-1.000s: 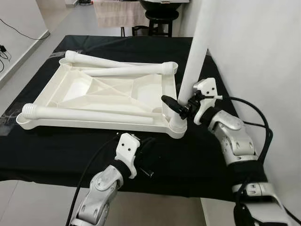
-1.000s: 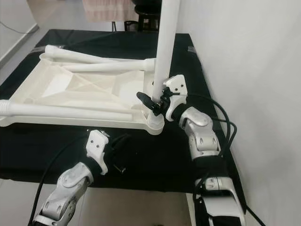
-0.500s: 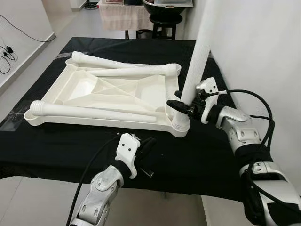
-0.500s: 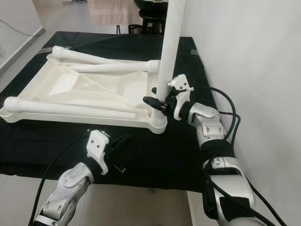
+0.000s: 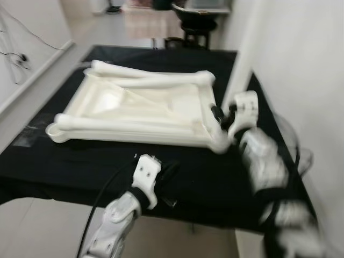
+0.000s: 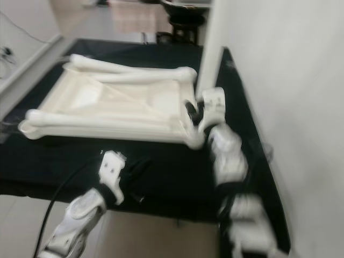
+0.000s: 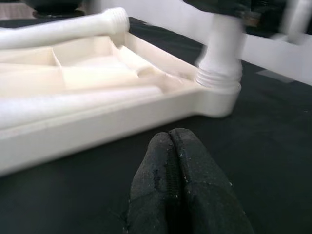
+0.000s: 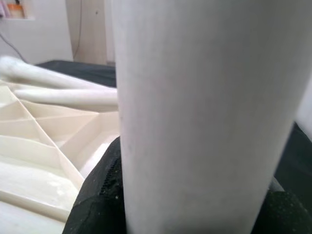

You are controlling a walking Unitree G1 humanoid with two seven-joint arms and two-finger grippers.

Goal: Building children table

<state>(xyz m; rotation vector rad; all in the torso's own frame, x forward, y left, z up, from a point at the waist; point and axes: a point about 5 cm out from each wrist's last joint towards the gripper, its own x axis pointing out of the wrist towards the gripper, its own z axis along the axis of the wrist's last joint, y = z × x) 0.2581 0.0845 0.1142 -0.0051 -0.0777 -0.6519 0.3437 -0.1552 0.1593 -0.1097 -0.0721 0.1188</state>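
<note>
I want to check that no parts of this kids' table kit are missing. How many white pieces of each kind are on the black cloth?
tabletop, upside down: 1
loose legs lying on it: 3
upright leg in the corner socket, gripped by the right pincer: 1
Total: 5 parts

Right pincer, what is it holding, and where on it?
The right pincer grips the upright table leg low down, just above the corner socket.

Upright leg (image 6: 210, 59) blocks near corner; black cloth (image 5: 70, 161) before tabletop (image 5: 134, 110) free
</note>
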